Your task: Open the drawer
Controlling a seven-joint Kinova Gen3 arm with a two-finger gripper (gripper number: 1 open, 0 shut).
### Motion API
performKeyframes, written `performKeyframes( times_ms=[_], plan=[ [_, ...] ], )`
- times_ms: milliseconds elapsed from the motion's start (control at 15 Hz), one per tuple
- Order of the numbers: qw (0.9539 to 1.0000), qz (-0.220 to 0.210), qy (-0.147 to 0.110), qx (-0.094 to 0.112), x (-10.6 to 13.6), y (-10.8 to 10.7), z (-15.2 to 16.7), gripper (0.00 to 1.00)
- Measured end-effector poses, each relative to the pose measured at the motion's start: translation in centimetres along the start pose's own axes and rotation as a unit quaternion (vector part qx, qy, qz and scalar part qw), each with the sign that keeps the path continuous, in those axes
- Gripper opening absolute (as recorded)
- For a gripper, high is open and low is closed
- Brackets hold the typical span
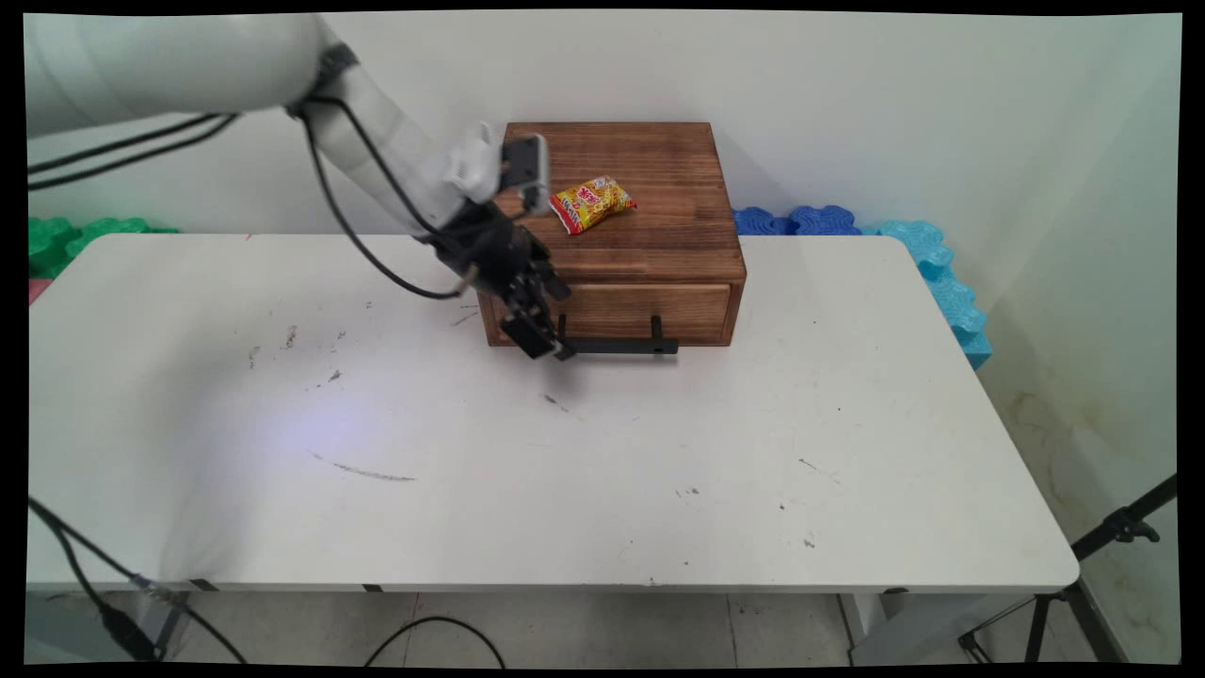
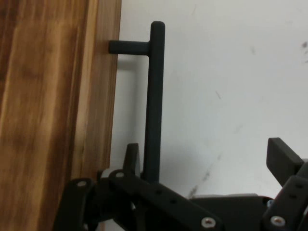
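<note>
The black 2-finger gripper (image 1: 538, 341) is down at the near face of a wooden box (image 1: 659, 169) that stands at the far middle of the white table (image 1: 659, 471), against the wall. Its fingers stand apart in the hand view: 1 finger (image 2: 132, 159) sits in the gap between the drawer front (image 1: 645, 309) and the black bar handle (image 1: 621, 347), and the other finger (image 2: 284, 161) is well out on the open-table side, so the bar's left end lies between them but is not clamped. The handle runs left to right along the drawer front on 2 short posts, and the gripper is at its left end. The drawer looks closed, its front flush with the box, though a slight opening cannot be ruled out from these views. On the box's top, toward the left, lies 1 yellow and red snack packet (image 1: 591, 202), untouched and apart from the gripper. As things lie, the fingers straddle the handle, the drawer has not been drawn out, and the packet rests on the lid. Green foam blocks (image 1: 85, 234) and blue foam blocks (image 1: 894, 240) sit behind the table's far edge
</note>
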Motion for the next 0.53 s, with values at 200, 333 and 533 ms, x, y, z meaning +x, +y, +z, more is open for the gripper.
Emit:
performKeyframes(
  times_ms=[200, 333, 533],
  plan=[
    [0.9999, 0.008, -0.007, 0.000, 0.7, -0.1, 2.7, 1.00],
    [0.9999, 0.012, -0.011, -0.001, 0.9, -0.1, 4.0, 1.00],
    [0.9996, 0.021, -0.015, -0.003, 1.1, 0.1, 6.3, 1.00]
  ],
)
